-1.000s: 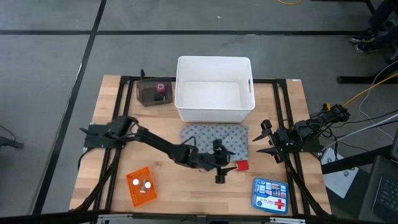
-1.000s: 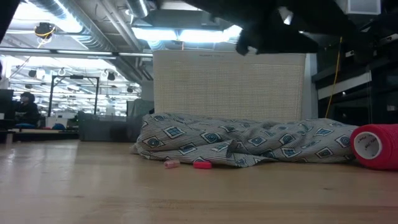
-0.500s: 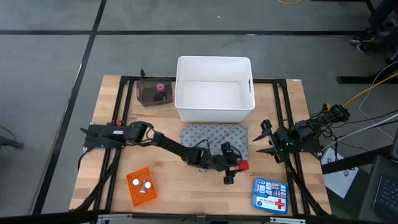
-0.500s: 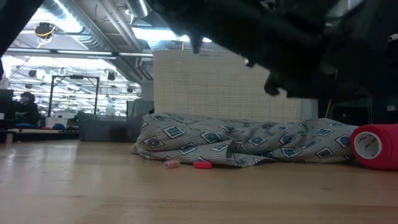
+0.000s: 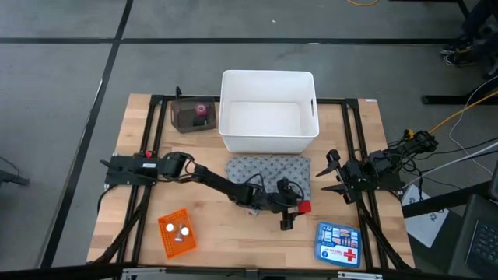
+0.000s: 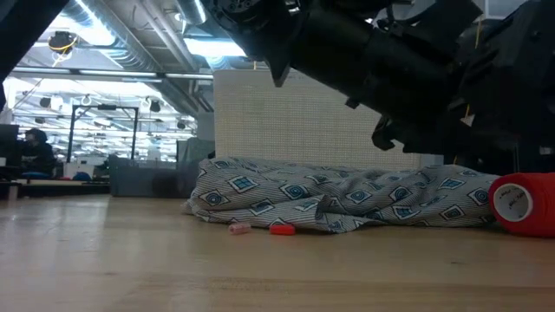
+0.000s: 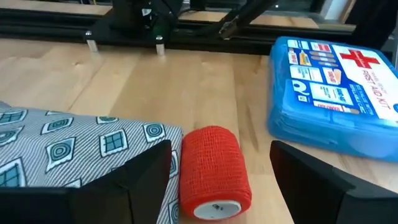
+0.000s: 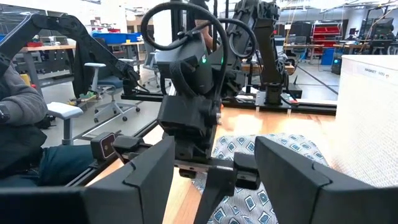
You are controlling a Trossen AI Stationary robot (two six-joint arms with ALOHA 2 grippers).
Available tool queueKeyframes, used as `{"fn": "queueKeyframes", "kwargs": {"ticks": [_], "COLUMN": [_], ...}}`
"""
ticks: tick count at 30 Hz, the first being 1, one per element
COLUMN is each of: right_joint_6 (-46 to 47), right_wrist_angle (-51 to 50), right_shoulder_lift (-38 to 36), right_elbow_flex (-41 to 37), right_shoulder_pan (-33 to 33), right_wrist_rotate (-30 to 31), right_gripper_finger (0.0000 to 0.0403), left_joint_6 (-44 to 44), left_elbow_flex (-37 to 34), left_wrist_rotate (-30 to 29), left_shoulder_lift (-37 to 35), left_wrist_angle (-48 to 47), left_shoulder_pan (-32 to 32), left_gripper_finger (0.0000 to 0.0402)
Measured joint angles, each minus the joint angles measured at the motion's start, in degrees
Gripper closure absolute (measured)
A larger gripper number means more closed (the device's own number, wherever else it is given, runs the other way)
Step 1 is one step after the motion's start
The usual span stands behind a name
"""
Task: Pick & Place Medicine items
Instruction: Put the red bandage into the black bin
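My left pincer (image 7: 214,180) stood wide open astride the red roll of wrap (image 7: 213,174), holding nothing, near the counter's middle. Closing off-centre could have rolled it away or snagged the grey patterned cloth (image 7: 74,146) touching it.

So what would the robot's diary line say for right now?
left gripper: open, around red roll | red roll: on table beside grey cloth | right gripper: open, waiting at table's right edge
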Motion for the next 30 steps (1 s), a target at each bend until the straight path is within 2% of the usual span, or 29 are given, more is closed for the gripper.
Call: {"fn": "queueKeyframes", "kwargs": {"ticks": [13,22,30], "right_joint_6": [0.0,0.0,0.0], "right_wrist_angle": [0.0,0.0,0.0], "right_shoulder_lift": [0.0,0.0,0.0], "right_elbow_flex": [0.0,0.0,0.0], "right_shoulder_pan": [0.0,0.0,0.0], "right_wrist_rotate": [0.0,0.0,0.0], "right_gripper_finger": [0.0179,0.0179,0.0179], "left_joint_6": [-7.2,-5.3,-2.0], "left_elbow_flex": [0.1,-0.1,-0.1], "left_wrist_rotate": [5.2,5.0,8.4], "left_shoulder_lift": [5.8,5.6,4.0], "left_wrist_angle": [3.4,5.2,9.2], "left_shoulder_pan": [2.3,2.0,1.0], "left_gripper_finger": [0.0129,0.0149,0.0178]}}
